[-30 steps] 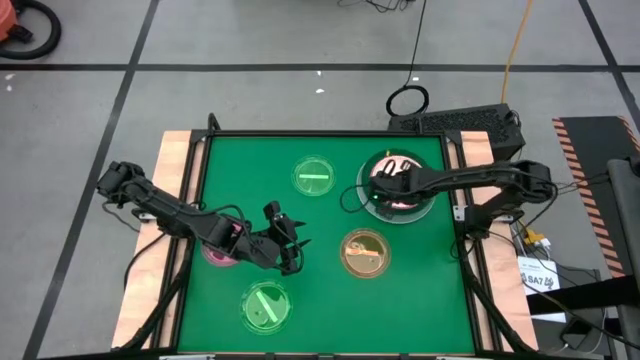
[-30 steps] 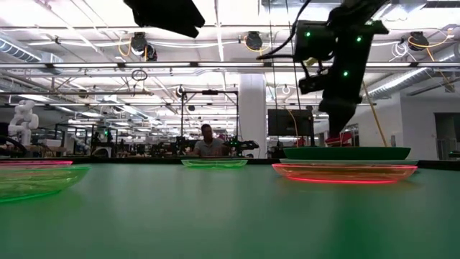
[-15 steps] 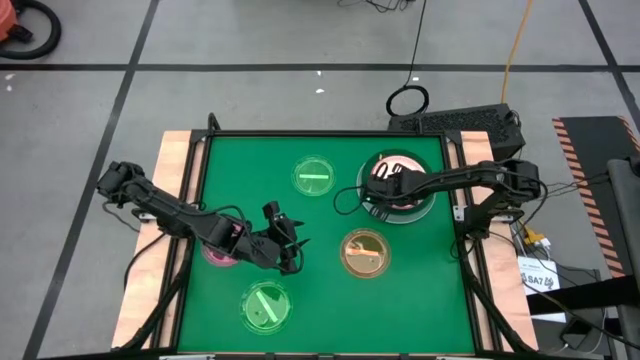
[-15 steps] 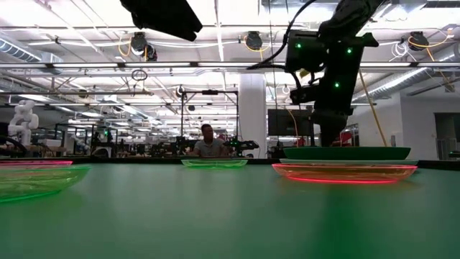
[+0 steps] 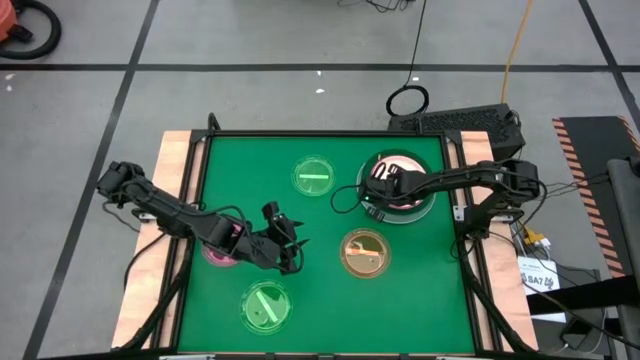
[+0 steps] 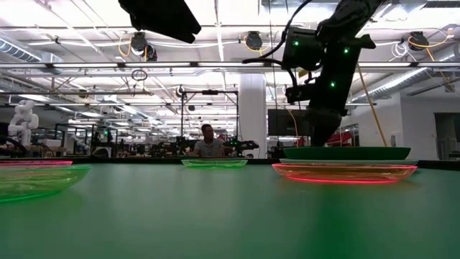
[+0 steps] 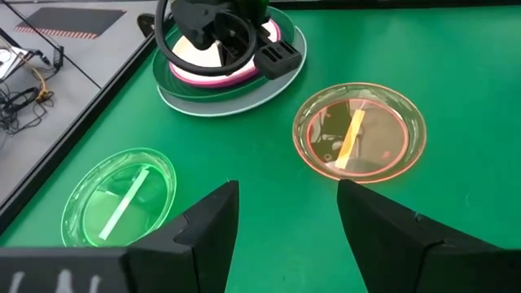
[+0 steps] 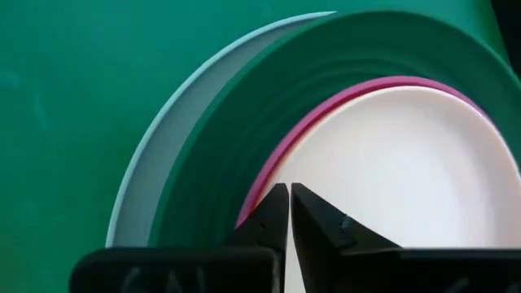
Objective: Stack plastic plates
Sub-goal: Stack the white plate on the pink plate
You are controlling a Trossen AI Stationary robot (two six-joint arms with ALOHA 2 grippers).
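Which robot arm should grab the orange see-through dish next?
Probably the left. Its open tool waits beside the amber dish, while the right tool, fingers together, is over the big plate stack.

A white label (image 5: 541, 279) beside the table's right edge reads "SA7".

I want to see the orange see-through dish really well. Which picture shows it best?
The left wrist view: the amber dish shows large there, with its yellow bar mark clear. The high view shows it small from above. The low view shows only its glowing edge. The right wrist view does not show it.
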